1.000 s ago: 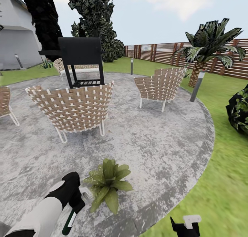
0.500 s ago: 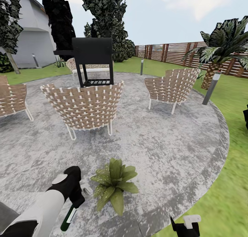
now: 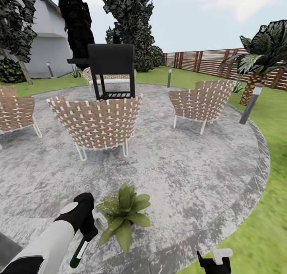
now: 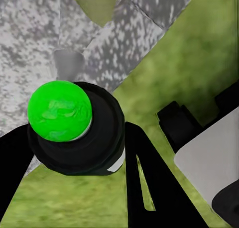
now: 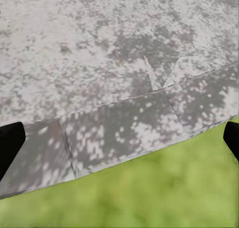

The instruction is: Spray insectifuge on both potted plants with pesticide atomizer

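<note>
Paved circle (image 3: 191, 178) has slid rightward in view; left end effector (image 3: 85, 230) still clamps the pesticide atomizer (image 3: 79, 253) beside a potted plant (image 3: 121, 214).

Head camera pans left between the earlier frames and now, so the whole scene slides right in the head view; that shift is view motion, not object motion. Black metal grill stand (image 3: 111, 70) goes from left of centre to nearer centre. Scaly-trunked palm (image 3: 261, 58) moves out to the right edge, its fronds now cut off. Dark leafy shrub that sat at the right edge is gone from view. Woven brown wicker chair at the left edge (image 3: 16, 111) comes in more fully, and the grey house wall (image 3: 44, 52) with a dark tree (image 3: 16, 30) in front opens up at left.
</note>
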`<state>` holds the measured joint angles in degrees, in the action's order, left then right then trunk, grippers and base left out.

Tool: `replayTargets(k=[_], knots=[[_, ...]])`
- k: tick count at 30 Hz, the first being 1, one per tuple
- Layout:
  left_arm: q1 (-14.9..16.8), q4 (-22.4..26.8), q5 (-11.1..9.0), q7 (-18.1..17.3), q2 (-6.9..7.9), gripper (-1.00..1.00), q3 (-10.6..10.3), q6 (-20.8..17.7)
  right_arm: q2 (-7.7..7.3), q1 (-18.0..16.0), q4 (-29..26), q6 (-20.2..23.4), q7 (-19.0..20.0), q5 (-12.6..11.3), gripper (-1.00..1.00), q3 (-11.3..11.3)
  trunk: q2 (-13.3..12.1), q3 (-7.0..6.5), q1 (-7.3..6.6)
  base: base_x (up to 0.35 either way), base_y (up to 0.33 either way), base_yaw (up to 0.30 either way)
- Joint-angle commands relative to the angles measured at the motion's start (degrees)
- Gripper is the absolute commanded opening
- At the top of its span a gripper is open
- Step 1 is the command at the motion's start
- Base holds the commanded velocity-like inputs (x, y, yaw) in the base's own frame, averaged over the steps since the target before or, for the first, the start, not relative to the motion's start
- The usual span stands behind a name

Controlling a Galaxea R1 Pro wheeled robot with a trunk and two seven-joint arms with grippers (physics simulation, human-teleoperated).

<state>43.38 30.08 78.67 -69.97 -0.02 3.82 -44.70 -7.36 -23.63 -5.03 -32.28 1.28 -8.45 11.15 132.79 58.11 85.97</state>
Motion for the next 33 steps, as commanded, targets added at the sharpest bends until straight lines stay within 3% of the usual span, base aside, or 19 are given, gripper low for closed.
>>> replayTargets(k=[1, 17, 28, 33], knots=[[0.06, 0.06, 0.44, -0.43, -0.06, -1.0, 0.31, -0.47, -0.02, -0.01, 0.01, -0.15, 0.14, -0.6, 1.0, 0.45, 0.02, 0.03, -0.01, 0.0, -0.273, 0.27], [0.34, 0.33, 0.52, -0.43, 0.3, -1.0, 0.3, -0.47, -0.02, -0.01, 0.02, -0.15, 0.21, -0.6, 1.0, 0.45, 0.02, -0.28, -0.01, 0.009, -0.267, 0.271], [0.04, 0.33, 0.52, -0.43, 0.35, -1.0, 0.22, -0.88, 0.01, -0.01, 0.01, -0.15, 0.21, -0.6, 1.0, 0.45, 0.02, -0.41, -0.01, 0.003, -0.009, 0.269], [0.03, 0.33, 0.52, -0.4, 0.46, -1.0, 0.18, -0.85, -0.02, -0.01, 0.02, -0.15, 0.29, -0.6, 1.0, 0.45, 0.02, -0.41, -0.01, 0.0, 0.0, 0.043]])
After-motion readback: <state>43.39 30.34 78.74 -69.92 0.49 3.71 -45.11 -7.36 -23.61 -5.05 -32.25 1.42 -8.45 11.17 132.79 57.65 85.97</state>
